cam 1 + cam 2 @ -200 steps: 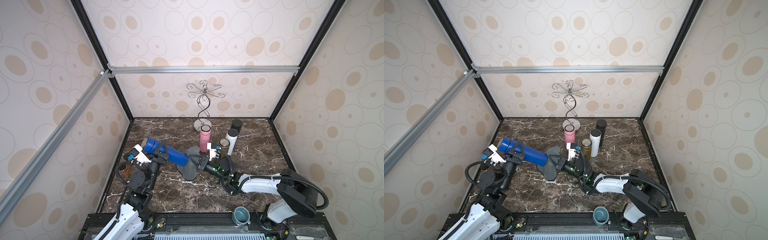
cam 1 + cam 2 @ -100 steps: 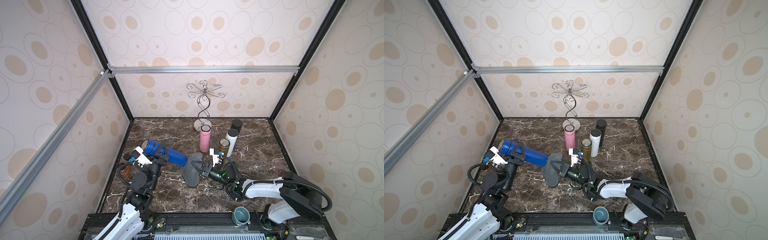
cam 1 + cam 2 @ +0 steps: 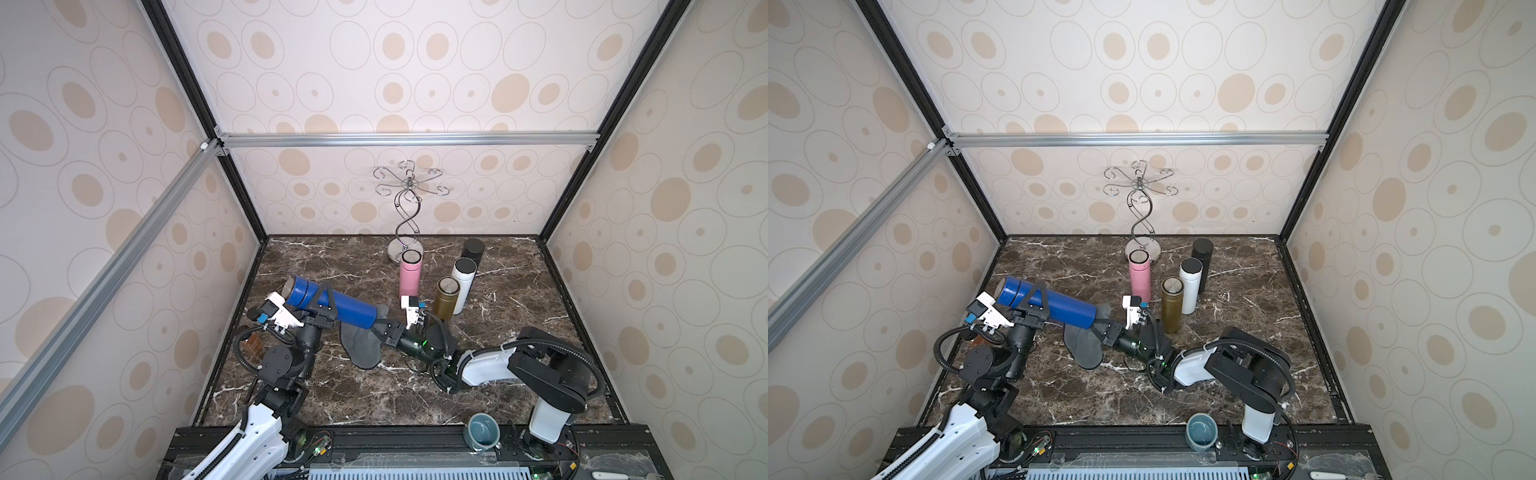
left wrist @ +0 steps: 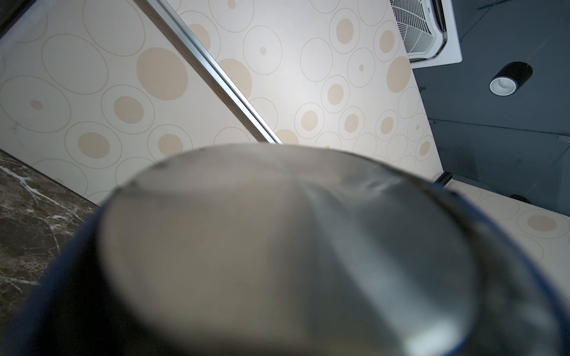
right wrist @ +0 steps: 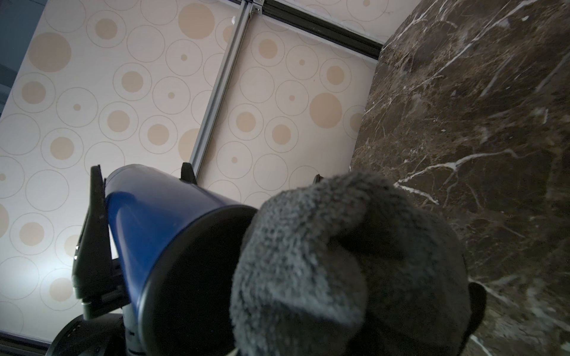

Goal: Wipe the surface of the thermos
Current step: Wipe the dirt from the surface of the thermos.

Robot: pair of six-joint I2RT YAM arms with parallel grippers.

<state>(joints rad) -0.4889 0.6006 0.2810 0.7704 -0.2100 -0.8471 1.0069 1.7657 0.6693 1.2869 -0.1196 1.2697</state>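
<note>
The blue thermos [image 3: 332, 305] [image 3: 1050, 305] hangs tilted over the left of the marble floor, steel end up and to the left. My left gripper [image 3: 324, 307] [image 3: 1034, 305] is shut on its middle. In the left wrist view that blurred steel end of the thermos [image 4: 277, 246] fills the lower part of the frame. My right gripper [image 3: 384, 328] [image 3: 1102, 330] is shut on a grey cloth [image 3: 361, 349] [image 3: 1084, 347]. The cloth hangs against the thermos's lower black end. In the right wrist view the cloth [image 5: 339, 262] sits beside the thermos [image 5: 160, 222].
Pink [image 3: 410, 276], gold [image 3: 445, 297], white [image 3: 463, 282] and black [image 3: 473, 253] bottles stand upright behind my right wrist. A wire stand [image 3: 407, 208] rises at the back. A teal cup [image 3: 482, 430] sits on the front rail. Walls close in left, back and right.
My right gripper has shifted left with the grey cloth, closer to the thermos's lower end. The thermos and my left gripper have barely moved.
</note>
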